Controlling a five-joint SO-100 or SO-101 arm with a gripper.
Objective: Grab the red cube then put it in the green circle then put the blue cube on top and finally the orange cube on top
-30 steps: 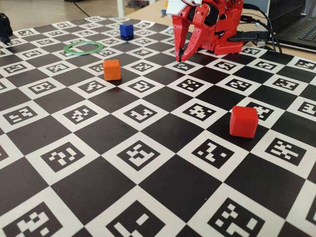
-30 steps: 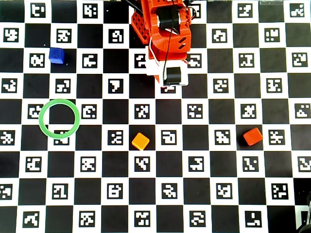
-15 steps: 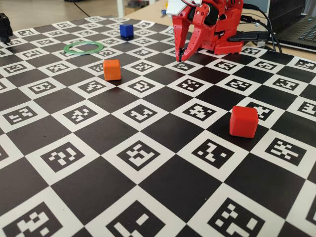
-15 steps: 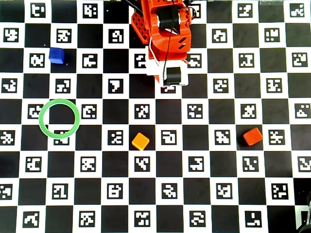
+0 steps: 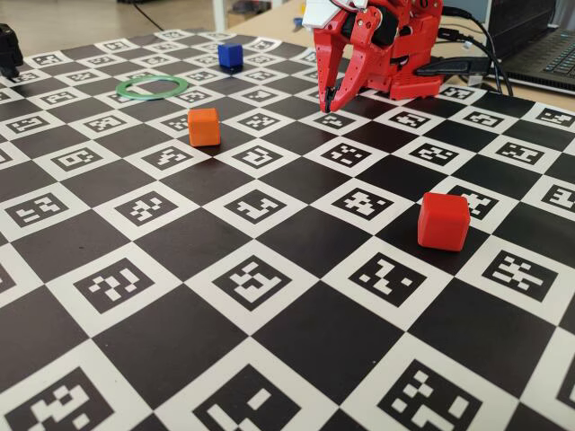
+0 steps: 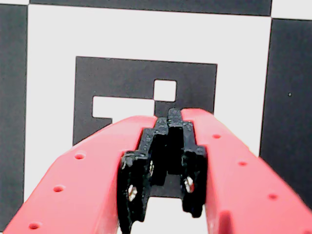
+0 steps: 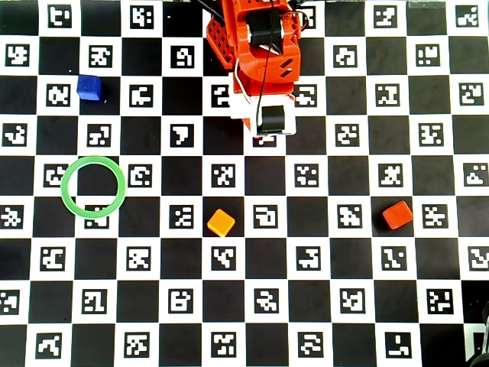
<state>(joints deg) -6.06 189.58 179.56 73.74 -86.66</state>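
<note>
Near the arm's base, the red two-finger gripper (image 5: 329, 101) is seen closed and empty; the small matte red plastic cube (image 7: 397, 215) is located well off to its right in the overhead view.

My fixed view sits low at the board's near edge, looking across the checkered marker board (image 5: 269, 278) toward the arm base (image 5: 395, 45) at upper right of frame. My overhead view looks straight down on the same board (image 7: 244, 306), arm base (image 7: 260, 38) at top centre. Both share the whole working area. My wrist view is very close, pointing down past the gripper (image 6: 168, 117) at one marker square (image 6: 122, 83), nothing else in frame.
</note>
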